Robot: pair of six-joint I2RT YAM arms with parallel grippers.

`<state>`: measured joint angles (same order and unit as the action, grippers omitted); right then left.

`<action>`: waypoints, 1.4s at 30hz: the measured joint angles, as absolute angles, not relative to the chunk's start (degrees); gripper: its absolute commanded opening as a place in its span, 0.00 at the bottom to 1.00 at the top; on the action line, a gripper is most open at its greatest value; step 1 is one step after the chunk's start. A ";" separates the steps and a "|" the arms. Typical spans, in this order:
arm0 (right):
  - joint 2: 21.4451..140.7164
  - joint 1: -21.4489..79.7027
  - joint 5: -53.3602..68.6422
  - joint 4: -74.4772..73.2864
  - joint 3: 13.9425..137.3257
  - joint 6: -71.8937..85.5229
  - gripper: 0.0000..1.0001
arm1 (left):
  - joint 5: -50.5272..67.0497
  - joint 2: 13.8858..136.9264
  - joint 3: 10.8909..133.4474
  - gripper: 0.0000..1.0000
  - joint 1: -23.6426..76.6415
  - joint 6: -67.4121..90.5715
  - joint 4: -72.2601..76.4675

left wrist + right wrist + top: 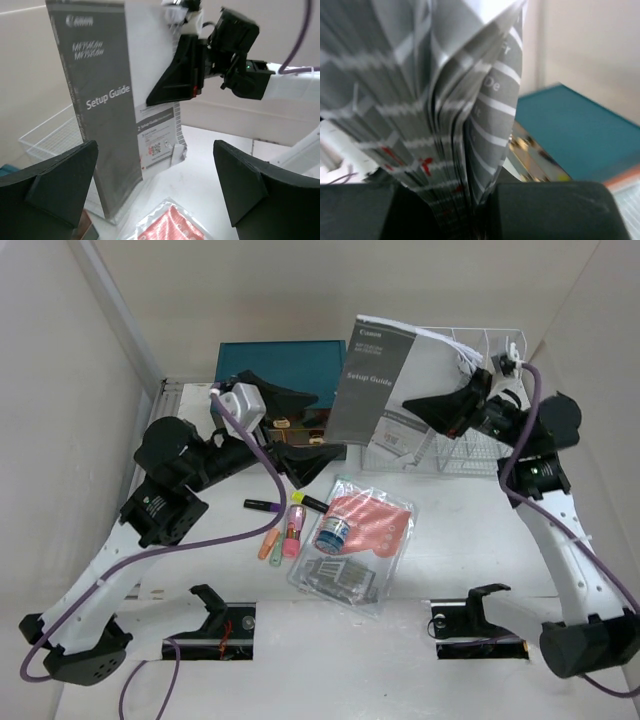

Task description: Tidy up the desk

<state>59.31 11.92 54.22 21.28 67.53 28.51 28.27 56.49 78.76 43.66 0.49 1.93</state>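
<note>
Above the desk, the right gripper pinches the booklet

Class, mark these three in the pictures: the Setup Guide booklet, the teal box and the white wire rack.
Setup Guide booklet (372, 380): top external view, grey front cover.
teal box (270, 365): top external view, its flat top.
white wire rack (455, 453): top external view, front wire wall.

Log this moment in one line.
right claw: shut on guide | left claw: open, facing guide | guide: upright, near rack
</note>
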 measured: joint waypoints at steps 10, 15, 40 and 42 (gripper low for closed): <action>84.23 2.98 51.68 5.78 83.77 25.26 0.00 | 19.29 45.04 75.92 1.00 43.66 -1.04 -2.92; 93.69 -0.03 53.67 -1.72 95.64 23.90 0.00 | 17.63 39.13 71.75 1.00 43.66 -1.98 -5.04; 99.39 -4.12 48.27 -28.77 111.50 9.32 0.00 | 17.52 38.44 65.73 1.00 43.66 -4.03 -8.54; 100.95 -4.16 48.21 -30.22 113.49 8.73 0.00 | 17.56 38.46 65.58 1.00 43.66 -4.12 -8.56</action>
